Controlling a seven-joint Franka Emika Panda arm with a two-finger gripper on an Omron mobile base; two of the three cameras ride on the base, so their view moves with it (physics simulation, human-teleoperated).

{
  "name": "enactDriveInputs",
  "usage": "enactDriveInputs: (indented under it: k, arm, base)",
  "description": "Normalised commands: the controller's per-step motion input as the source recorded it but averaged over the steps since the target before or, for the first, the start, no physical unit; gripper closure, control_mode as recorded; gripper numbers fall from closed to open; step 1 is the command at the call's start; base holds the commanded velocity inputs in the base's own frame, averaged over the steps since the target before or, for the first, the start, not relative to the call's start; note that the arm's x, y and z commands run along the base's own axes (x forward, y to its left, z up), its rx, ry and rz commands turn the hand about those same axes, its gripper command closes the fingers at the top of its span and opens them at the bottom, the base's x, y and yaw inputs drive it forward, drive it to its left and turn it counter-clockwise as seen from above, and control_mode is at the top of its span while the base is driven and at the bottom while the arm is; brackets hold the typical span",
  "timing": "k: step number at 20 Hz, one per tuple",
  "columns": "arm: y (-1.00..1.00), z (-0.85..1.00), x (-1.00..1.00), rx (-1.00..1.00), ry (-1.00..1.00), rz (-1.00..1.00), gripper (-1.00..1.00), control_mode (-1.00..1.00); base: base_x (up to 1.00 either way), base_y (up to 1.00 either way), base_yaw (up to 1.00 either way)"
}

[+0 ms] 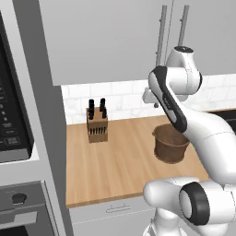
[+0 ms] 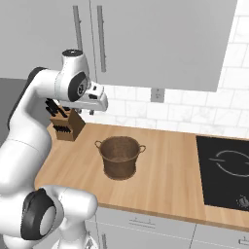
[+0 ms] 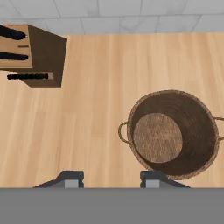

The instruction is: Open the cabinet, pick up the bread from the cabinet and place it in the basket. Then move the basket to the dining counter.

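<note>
Gripper (image 3: 112,178): two dark tips stand apart with only bare worktop between them; it holds nothing. The right base view (image 2: 97,104) shows it raised well above the worktop, pointing down, left of the basket.
Basket (image 3: 173,133): upright on the worktop, nothing inside; the hand view looks straight down to its round woven bottom, which the base views (image 2: 119,156) (image 1: 170,144) give only at a slant.
Cabinet (image 2: 146,39): doors closed, two vertical bar handles side by side, high above the gripper; also in the left base view (image 1: 106,37).
Knife block (image 3: 33,54): on the worktop by the tiled wall, well apart from the basket.
Cooktop (image 2: 226,170): black, right of the basket, plainest in the right base view.
Oven panel (image 1: 14,120): at the left edge of the left base view.
</note>
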Motion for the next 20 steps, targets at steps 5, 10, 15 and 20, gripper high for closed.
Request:
enactDriveInputs:
  k: [5, 10, 15, 20]
  arm:
    - [0.07, 0.08, -0.01, -0.07, -0.06, 0.0, -1.0, -1.0]
    - [0.29, 0.75, 0.09, -0.14, -0.35, -0.1, -1.0, -1.0]
    - [0.13, 1.0, 0.19, 0.03, -0.38, -0.14, -1.0, -1.0]
    - [-0.04, 1.0, 0.36, 0.18, -0.19, -0.03, -1.0, -1.0]
  base:
    - [0.0, 0.0, 0.0]
    - [0.0, 0.0, 0.0]
    - [0.0, 0.0, 0.0]
    - [0.0, 0.0, 0.0]
